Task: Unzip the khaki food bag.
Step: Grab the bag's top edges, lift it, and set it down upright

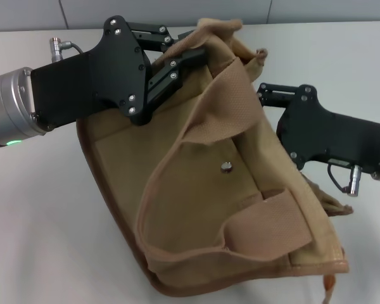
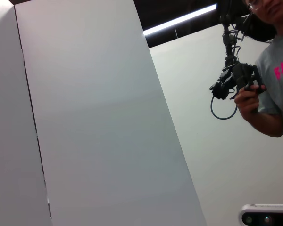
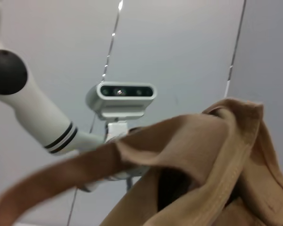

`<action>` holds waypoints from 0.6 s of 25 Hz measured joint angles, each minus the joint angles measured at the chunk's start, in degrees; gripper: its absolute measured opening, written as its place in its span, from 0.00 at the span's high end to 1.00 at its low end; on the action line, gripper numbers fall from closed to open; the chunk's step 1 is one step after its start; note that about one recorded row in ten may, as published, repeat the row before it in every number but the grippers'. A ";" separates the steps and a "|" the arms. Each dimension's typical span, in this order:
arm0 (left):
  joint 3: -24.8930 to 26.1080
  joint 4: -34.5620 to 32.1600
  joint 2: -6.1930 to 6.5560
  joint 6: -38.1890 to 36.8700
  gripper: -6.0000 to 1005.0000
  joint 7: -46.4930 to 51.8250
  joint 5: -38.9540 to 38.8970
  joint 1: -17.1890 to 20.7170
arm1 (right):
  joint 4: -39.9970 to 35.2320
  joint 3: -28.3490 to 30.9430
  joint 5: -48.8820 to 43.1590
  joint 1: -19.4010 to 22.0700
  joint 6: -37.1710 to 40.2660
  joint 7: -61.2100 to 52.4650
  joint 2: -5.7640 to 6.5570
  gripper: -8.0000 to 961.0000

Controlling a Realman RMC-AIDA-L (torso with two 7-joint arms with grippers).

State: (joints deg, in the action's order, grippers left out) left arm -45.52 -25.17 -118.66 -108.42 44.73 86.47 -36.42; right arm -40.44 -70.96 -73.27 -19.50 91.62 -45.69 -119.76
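The khaki food bag (image 1: 209,209) lies tipped on the white table (image 1: 38,240), its bottom corner nearest the robot and close to the near table edge, its top end lifted away toward the far side. Bare table stretches wide on the robot's left of the bag, and a narrower strip lies open on the right. On the bag's upward face sits the front pocket (image 1: 152,164) with its metal snap (image 1: 226,167); one webbing handle (image 1: 266,221) loops across the near part, while the second handle (image 1: 225,95) runs up toward the raised top. What the bag holds cannot be seen from here. Farther back, the left gripper (image 1: 193,54) comes in from the left, its jaws clamped on a fold of fabric at the bag's top edge. The right gripper (image 1: 266,95) reaches in from the right, touching the bag's side near the top; whether its jaws are apart or together I cannot tell, since cloth hides their tips. In the right wrist view the bag's tan cloth (image 3: 203,160) fills the foreground with the left arm's wrist camera (image 3: 121,98) behind it. Beyond the table, a person (image 2: 273,80) stands holding a black device (image 2: 236,80) by a pale wall.
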 joint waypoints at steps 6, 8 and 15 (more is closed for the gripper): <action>-0.01 0.00 0.00 -0.04 0.91 0.00 0.00 -0.16 | 0.22 0.00 0.72 0.06 -0.20 0.56 -0.04 0.53; -0.01 0.03 0.00 -0.04 0.91 0.00 0.00 -0.22 | 0.27 -0.03 0.74 0.00 -0.22 0.67 -0.04 0.58; -0.01 0.03 0.01 -0.04 0.91 0.00 0.01 -0.37 | 0.23 -0.33 0.85 0.24 0.13 1.49 -0.04 0.82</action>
State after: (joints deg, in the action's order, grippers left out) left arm -45.53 -25.14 -118.65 -108.46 44.74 86.48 -36.79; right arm -40.21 -71.29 -72.42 -19.26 91.75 -44.20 -119.80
